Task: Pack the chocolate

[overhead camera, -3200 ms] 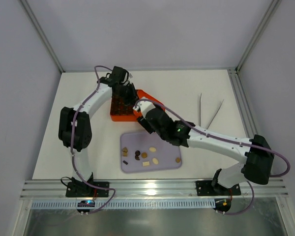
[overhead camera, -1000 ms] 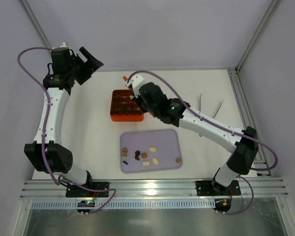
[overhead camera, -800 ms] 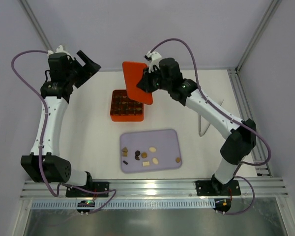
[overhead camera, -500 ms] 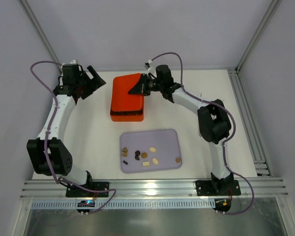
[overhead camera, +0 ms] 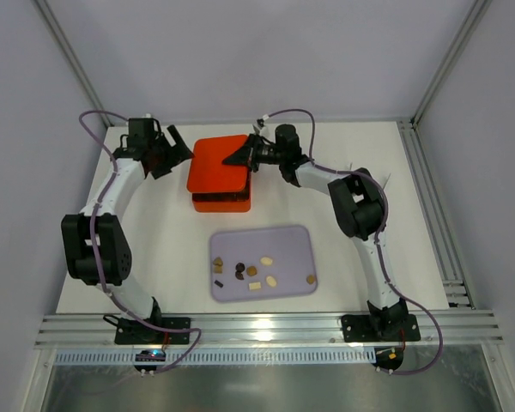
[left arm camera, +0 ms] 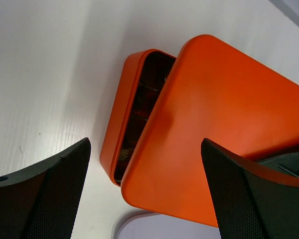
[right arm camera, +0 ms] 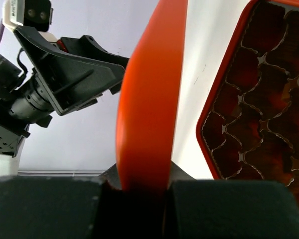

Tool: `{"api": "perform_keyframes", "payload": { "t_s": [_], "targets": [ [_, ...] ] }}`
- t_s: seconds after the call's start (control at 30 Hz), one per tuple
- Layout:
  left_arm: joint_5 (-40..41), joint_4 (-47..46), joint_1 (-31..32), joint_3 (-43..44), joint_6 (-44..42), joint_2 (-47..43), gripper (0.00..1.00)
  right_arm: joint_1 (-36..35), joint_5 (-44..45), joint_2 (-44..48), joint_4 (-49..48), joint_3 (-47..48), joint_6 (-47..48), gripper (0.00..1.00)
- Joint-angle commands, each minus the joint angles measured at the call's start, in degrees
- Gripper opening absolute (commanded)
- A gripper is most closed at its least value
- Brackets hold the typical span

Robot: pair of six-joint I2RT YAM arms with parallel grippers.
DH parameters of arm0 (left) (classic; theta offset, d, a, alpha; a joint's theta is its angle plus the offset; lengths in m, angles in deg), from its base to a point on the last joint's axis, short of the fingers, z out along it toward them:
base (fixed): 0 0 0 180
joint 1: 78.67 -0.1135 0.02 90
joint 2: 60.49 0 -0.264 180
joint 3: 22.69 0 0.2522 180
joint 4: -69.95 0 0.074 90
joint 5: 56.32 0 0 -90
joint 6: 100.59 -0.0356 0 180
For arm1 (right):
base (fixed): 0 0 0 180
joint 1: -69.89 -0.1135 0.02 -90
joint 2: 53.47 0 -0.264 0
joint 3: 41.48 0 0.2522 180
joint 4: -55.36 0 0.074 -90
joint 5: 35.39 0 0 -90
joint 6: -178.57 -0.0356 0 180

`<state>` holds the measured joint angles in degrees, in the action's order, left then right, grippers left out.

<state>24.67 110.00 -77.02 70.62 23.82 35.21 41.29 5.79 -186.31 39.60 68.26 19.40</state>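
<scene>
The right gripper (overhead camera: 243,154) is clamping the right edge of the orange lid (overhead camera: 216,165), holding it over the box (overhead camera: 223,204) at the far centre. The left gripper (overhead camera: 176,153) is hovering just left of them, fingers wide apart. Loose chocolate (overhead camera: 251,271) is lying on the tray (overhead camera: 292,245), nearer.

About 10 bite-size chocolate pieces (overhead camera: 251,270) lie loose and flat on the near half of the lavender tray (overhead camera: 283,245). They are dark brown, tan and cream-white, in round, oval and square shapes. Most cluster left of centre, with 1 tan round piece apart at the right.
</scene>
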Motion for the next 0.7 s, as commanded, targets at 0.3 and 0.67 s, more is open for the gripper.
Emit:
{"api": "perform_keyframes", "payload": {
  "t_s": [0.3,0.67],
  "targets": [
    [-1.4,-5.7,1.2,-0.7,-2.0,4.2,0.89,0.6,-2.0,-4.9,-5.7,4.4,-3.3,0.04],
    [-4.0,-7.4,1.7,-2.6,-1.5,6.8,0.88,0.9,-3.0,-7.3,-5.2,4.7,-3.5,0.04]
  ]
}}
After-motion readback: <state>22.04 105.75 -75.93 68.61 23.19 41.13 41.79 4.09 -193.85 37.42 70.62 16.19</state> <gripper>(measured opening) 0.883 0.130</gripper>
